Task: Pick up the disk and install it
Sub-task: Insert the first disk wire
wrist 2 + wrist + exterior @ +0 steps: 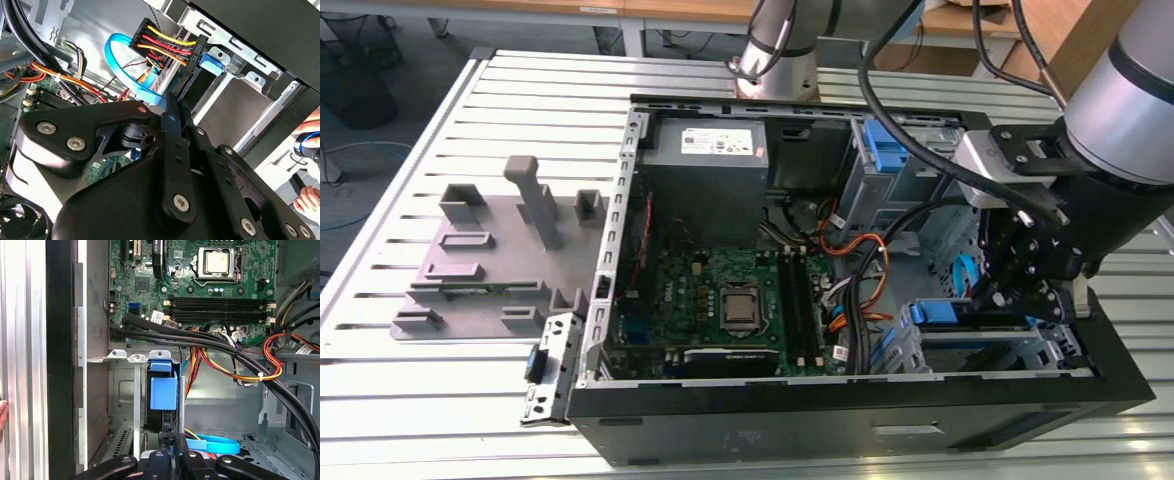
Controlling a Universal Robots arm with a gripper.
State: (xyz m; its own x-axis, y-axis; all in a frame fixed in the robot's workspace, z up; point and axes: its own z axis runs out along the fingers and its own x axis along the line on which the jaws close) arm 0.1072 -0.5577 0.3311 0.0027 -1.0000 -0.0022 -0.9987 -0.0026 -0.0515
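Note:
The disk [942,313] stands on edge in the metal drive bay at the front corner of the open computer case [854,415], on the exterior view's right. In the first wrist view the disk [163,392] shows as a dark slab with a blue caddy tab between the bay's rails. Its silver edge [167,80] runs up to a black connector in the second wrist view. My gripper [1007,300] reaches down into the case right at the disk's end. In both wrist views its black fingers [167,440] [172,115] lie close together, shut, tips at the disk's near end.
A thick black and coloured cable bundle [240,362] crosses beside the bay, and a blue flat cable [215,444] loops by the fingertips. The motherboard [720,290] and grey power supply [707,145] fill the case. A grey fixture plate [480,260] lies outside. A person's hand [306,200] is near.

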